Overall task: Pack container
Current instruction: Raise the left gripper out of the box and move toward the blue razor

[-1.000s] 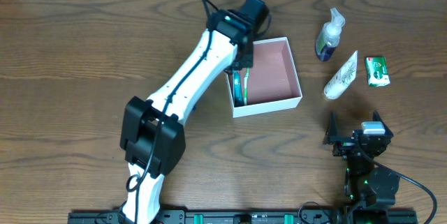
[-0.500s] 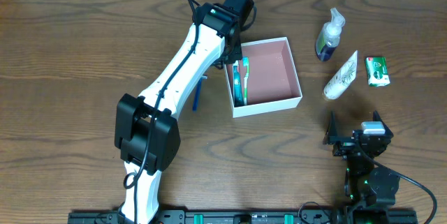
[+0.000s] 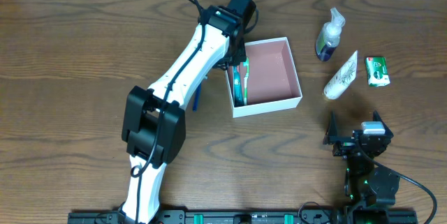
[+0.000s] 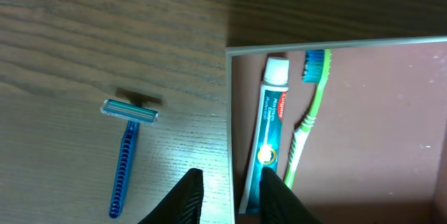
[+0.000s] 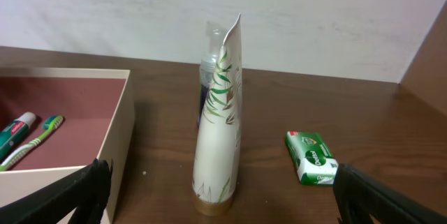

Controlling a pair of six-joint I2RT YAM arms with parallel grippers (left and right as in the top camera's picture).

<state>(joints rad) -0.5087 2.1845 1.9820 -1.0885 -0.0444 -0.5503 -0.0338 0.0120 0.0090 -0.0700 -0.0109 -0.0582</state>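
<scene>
The container (image 3: 272, 74), a shallow white box with a pink inside, stands right of the table's middle. A toothpaste tube (image 4: 265, 137) and a green toothbrush (image 4: 307, 116) lie side by side along its left wall (image 4: 230, 126). My left gripper (image 4: 230, 199) hangs over that wall, one finger on each side. It is open a little and holds nothing. In the overhead view the left gripper (image 3: 234, 60) is at the container's far left corner. My right gripper (image 3: 356, 137) rests wide open near the front right, facing a white tube (image 5: 220, 126).
A blue razor (image 4: 129, 151) lies on the wood just left of the container. Right of the container are a pump bottle (image 3: 328, 35), the white tube (image 3: 341, 75) and a green soap box (image 3: 377, 70). The left arm stretches diagonally across the table's middle.
The left gripper opened a little and drew back toward the container's left wall. The razor has come out from under the arm. The right arm has not moved.
</scene>
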